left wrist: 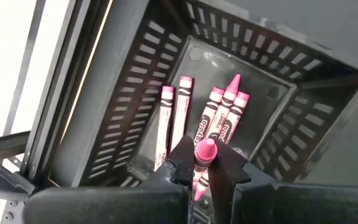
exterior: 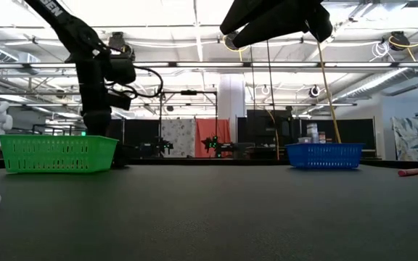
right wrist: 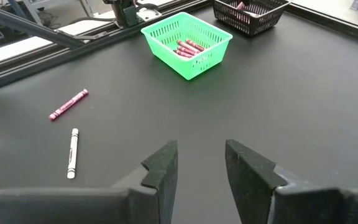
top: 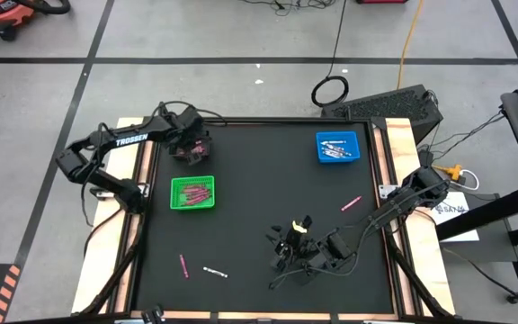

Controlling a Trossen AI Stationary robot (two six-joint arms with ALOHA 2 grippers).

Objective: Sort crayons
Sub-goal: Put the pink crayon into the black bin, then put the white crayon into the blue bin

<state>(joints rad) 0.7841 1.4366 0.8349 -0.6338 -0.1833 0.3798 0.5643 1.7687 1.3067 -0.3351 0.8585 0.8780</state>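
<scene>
My left gripper [top: 190, 148] [left wrist: 204, 167] is over a black basket [left wrist: 272, 74] at the table's far left and is shut on a pink crayon [left wrist: 205, 151]. Several pink crayons [left wrist: 219, 115] lie on that basket's floor. A green basket [top: 192, 193] holds reddish crayons [right wrist: 188, 47]. A blue basket [top: 337, 147] holds white ones. Loose on the mat lie a magenta crayon [right wrist: 68, 104], a white crayon [right wrist: 73, 153] and a pink crayon [top: 351, 203]. My right gripper [top: 277, 250] [right wrist: 201, 165] is open and empty above the near middle of the mat. My left gripper pinches the pink crayon between its two fingers, close to the pointed end [left wrist: 206, 147]. The fingers point down into the black basket. The crayon's lower part [left wrist: 197, 185] runs back between the fingers and is partly hidden by them.
The black mat is framed by a raised rail and wooden edges [top: 394, 144]. The three baskets stand along the mat's far half. In the low view the green basket [exterior: 56, 154] and the blue basket [exterior: 324, 155] stand apart, with bare mat between them.
</scene>
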